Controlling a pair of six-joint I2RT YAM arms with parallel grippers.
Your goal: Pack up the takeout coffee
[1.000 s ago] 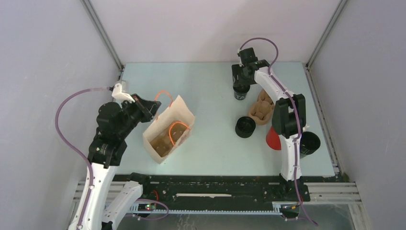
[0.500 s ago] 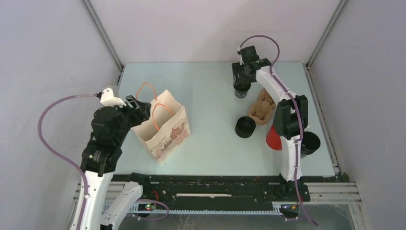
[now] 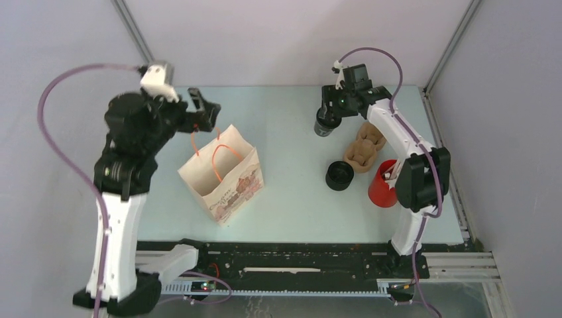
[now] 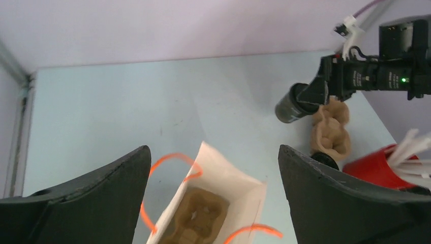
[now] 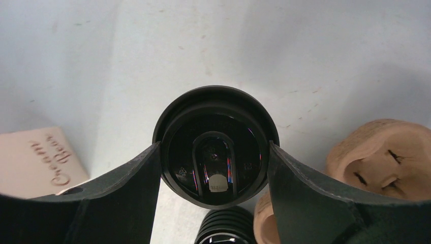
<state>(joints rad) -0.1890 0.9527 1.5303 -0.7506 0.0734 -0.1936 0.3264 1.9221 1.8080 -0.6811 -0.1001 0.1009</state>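
Grey walls box in a pale green bench (image 3: 291, 212). On the far side, the right pincer (image 5: 213, 148) is clenched on the takeout coffee (image 3: 323, 126), one finger pressed against each side of its black lid. The cup is tilted and sits toward 1 o'clock from the bench's centre. At the coffee's 5 o'clock lies a brown pulp carrier (image 3: 364, 149). A second black cup (image 3: 339, 175) is just beside the carrier at its 7 o'clock, and a red cup (image 3: 381, 191) of white sticks is at its 5 o'clock.

The left pincer (image 4: 213, 150) is released, fingers spread wide and grasping nothing. It hangs raised at 11 o'clock of a paper bag (image 3: 225, 179) with orange handles. The bag stands open at 9 o'clock from the bench's centre, with a pulp tray (image 4: 201, 216) showing inside it.
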